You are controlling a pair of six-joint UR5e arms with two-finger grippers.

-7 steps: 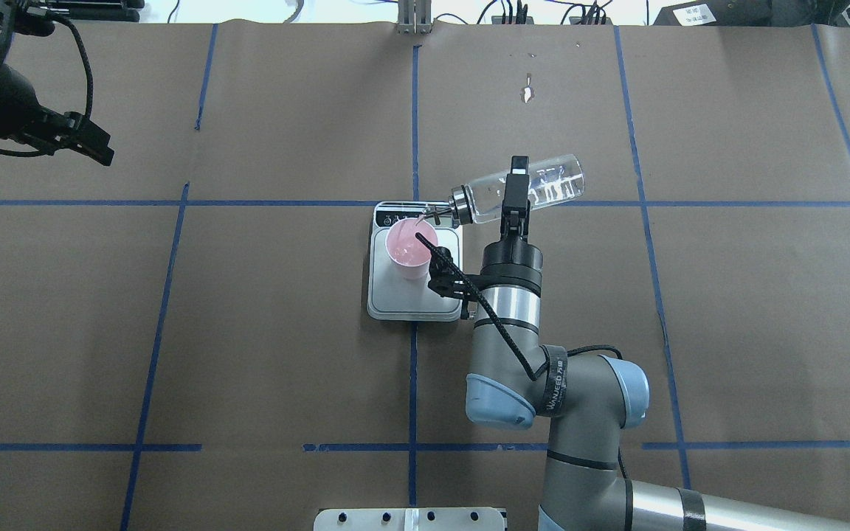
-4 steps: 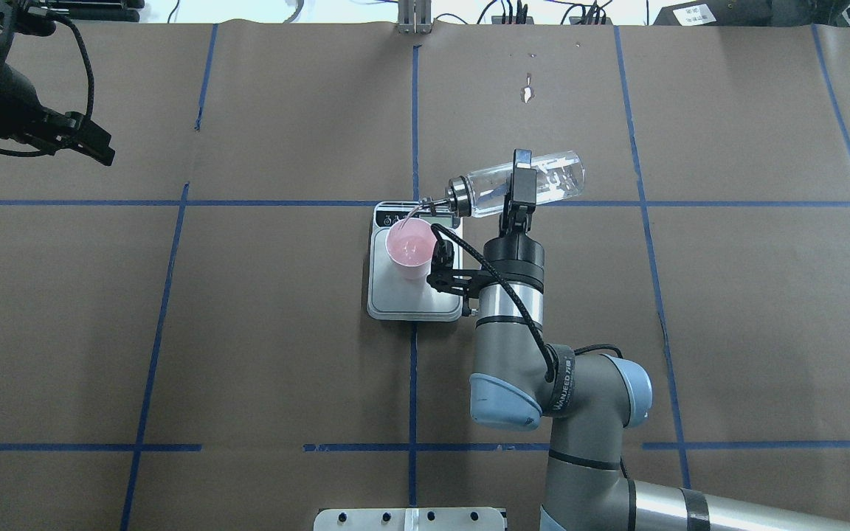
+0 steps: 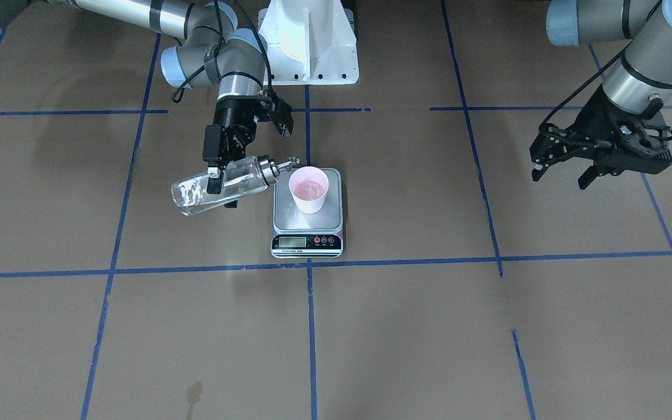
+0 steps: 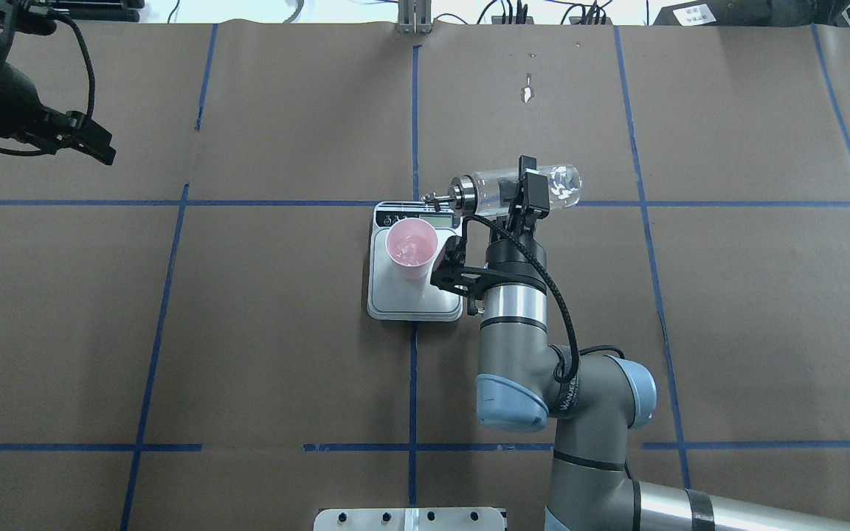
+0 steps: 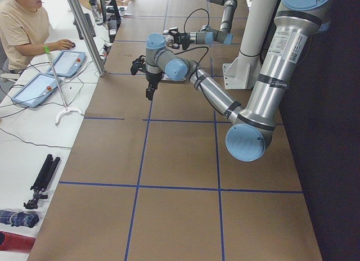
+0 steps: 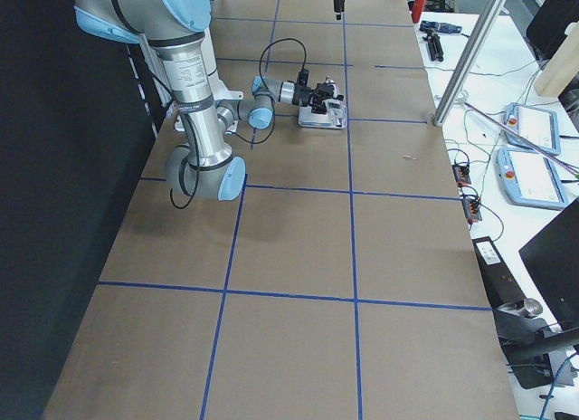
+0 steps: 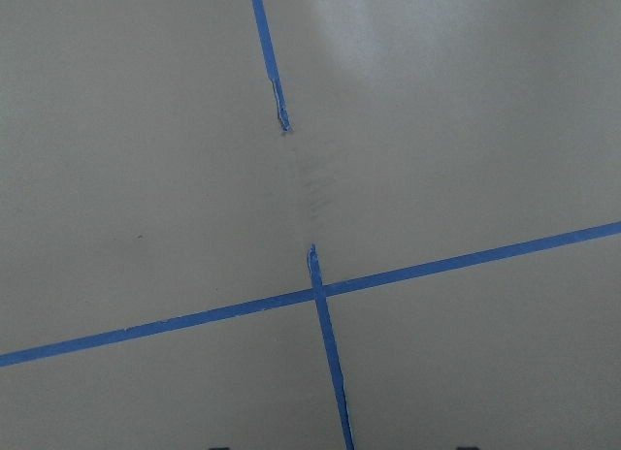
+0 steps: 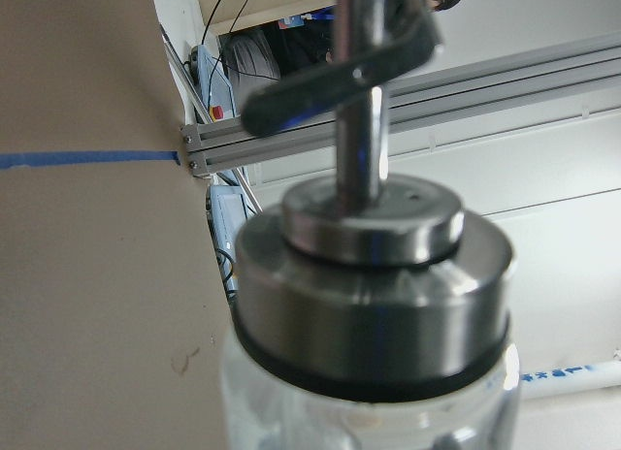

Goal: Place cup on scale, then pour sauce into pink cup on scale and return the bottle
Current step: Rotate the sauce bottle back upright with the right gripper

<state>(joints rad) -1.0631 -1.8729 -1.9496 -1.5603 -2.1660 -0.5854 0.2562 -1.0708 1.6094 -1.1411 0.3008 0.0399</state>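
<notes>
The pink cup stands upright on the silver scale, with clear sauce pooled inside it. My right gripper is shut on the glass bottle, which lies almost level in the air just right of the scale. Its metal spout points toward the cup from beside the scale's display end, off the cup's rim, and I see no stream. The right wrist view is filled by the bottle's steel collar. My left gripper hangs open and empty far to the left.
The white robot base stands behind the scale. Blue tape lines cross the brown paper table. A small dark stain marks the paper near the front. A person sits at a side bench with tablets.
My right wrist has rolled back, bringing the bottle from a downward pour tilt to nearly level. The spout has moved off the cup's rim. The left arm has stayed still.
</notes>
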